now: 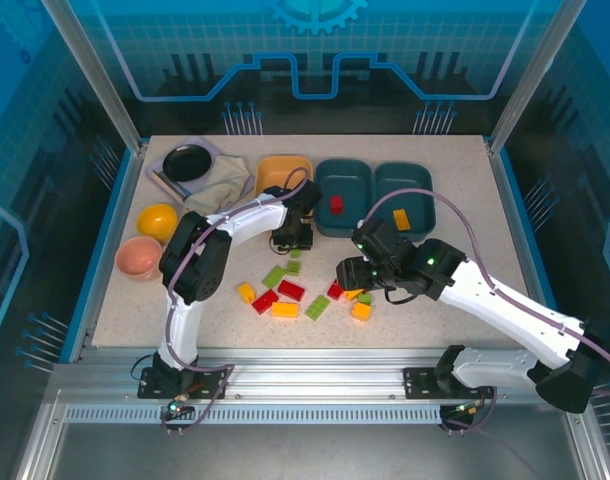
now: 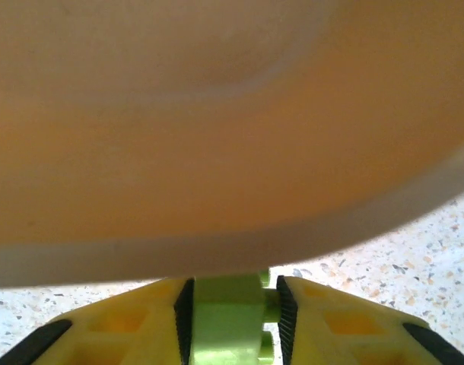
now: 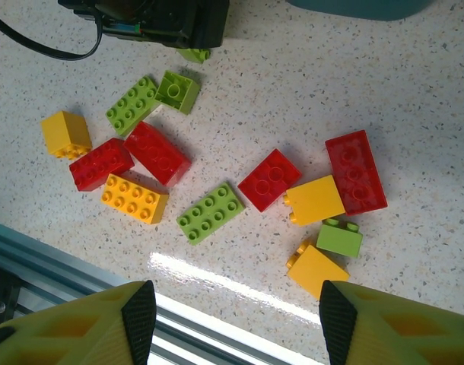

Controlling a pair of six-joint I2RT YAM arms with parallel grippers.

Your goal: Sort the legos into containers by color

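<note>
Lying loose: twelve legos [image 3: 157, 153], four red, four yellow, four green.

Left pincer [image 2: 230, 313] clamps a green lego [image 2: 223, 334], right pincer [image 3: 236, 319] spread wide.

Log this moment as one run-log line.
left gripper: shut on green lego, at yellow-orange tray rim | right gripper: open over loose legos | middle teal tray: red lego | right teal tray: yellow-orange lego
</note>
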